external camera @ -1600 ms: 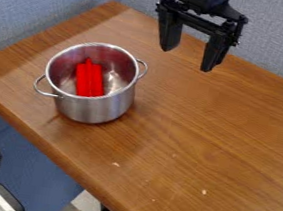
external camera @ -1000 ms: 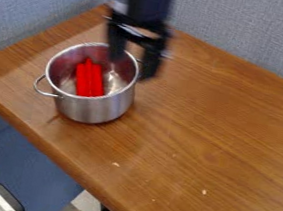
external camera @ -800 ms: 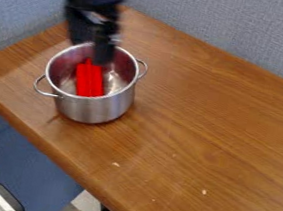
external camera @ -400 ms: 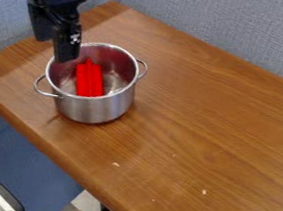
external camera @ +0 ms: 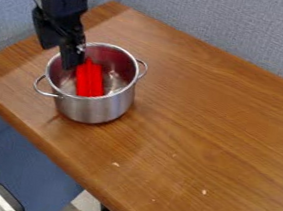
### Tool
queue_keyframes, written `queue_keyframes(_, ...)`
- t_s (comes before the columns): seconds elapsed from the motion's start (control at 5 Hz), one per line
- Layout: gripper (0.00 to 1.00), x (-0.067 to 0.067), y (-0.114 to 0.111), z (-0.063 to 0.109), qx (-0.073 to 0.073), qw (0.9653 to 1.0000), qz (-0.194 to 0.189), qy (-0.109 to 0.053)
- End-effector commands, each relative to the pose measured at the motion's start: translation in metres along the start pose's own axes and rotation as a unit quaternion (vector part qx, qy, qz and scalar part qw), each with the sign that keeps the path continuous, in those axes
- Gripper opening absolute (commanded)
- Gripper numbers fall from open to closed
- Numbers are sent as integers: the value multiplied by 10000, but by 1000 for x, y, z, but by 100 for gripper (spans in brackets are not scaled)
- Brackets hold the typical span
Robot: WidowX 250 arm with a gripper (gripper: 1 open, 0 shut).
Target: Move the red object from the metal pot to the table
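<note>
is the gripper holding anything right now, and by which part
Nothing is held. The gripper is open, fingers reaching into the metal pot beside the red object, not closed on it.

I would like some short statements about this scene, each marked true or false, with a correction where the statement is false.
1. The small bright red blocky piece lies inside the shiny silver steel pot. True.
2. The black pincer is shut on the red piece. False: its jaws are open and hold nothing.
3. The pot stands near the left end of the brown wood-grain table. True.
4. The pot has a lid on it. False: it is uncovered, and the red piece shows inside.
5. The pincer hangs over the right end of the table. False: it is at the pot's left rim, reaching down into it.
</note>
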State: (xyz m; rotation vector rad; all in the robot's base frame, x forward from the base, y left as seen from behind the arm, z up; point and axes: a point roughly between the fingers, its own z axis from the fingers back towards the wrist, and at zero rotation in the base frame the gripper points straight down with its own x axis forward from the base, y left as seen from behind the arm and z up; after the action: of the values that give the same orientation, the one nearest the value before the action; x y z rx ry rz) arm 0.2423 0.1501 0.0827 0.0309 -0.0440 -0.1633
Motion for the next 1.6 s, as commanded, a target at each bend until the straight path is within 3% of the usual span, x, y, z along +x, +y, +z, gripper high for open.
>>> queue_keyframes(0.0, 100, 14, -2, -4, -26, 9997, 36, -239)
queue_keyframes(0.2, 100, 21, -3, -12, -68, 9995, 89, -279)
queue_keyframes(0.4, 100, 25, -5, -19, -220, 9994, 132, -245)
queue_keyframes(0.6, 100, 27, -7, -29, -169, 9992, 236, -288)
queue_keyframes(0.8, 0, 29, -8, -35, -118, 9989, 352, -291)
queue_keyframes(1.0, 0, 29, -7, -35, -88, 9980, 521, -343)
queue_keyframes(1.4, 0, 33, -15, -12, -246, 9939, 905, -579)
